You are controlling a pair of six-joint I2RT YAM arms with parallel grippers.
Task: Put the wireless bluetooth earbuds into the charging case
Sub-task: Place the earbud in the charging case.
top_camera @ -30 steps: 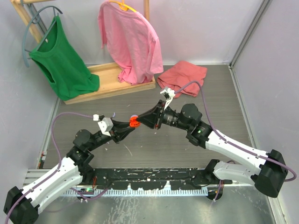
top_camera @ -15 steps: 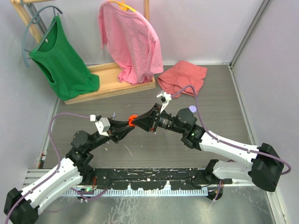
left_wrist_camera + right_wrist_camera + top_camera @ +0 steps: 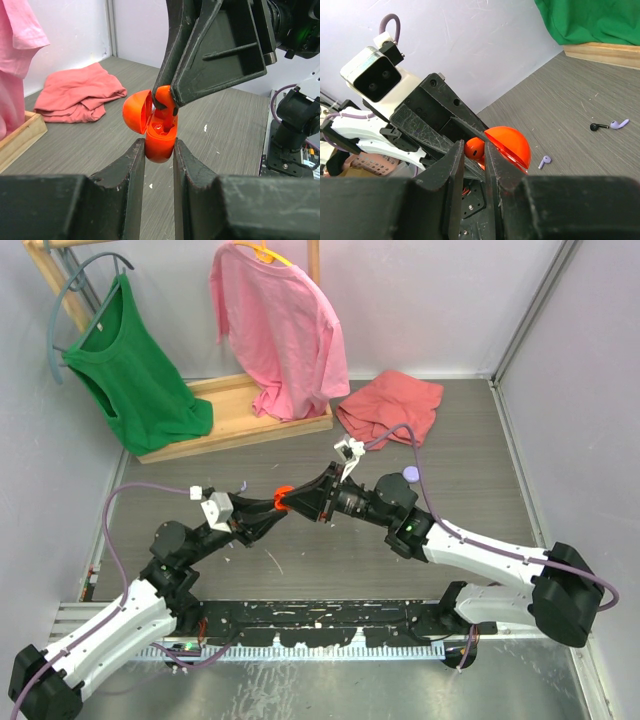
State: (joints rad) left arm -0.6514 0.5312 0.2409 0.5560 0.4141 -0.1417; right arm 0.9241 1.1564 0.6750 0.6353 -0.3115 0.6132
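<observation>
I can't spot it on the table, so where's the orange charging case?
Above mid-table in the top view, the orange case is clamped, lid open, in the left jaws, with the right jaws holding an orange earbud at its mouth.

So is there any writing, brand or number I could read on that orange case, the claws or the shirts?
No readable text anywhere.
The orange charging case, held in the left claw, and the orange earbud in the right claw are plain.
The pink shirt and green shirt show no print.
Nothing else in view carries lettering I can make out.
</observation>
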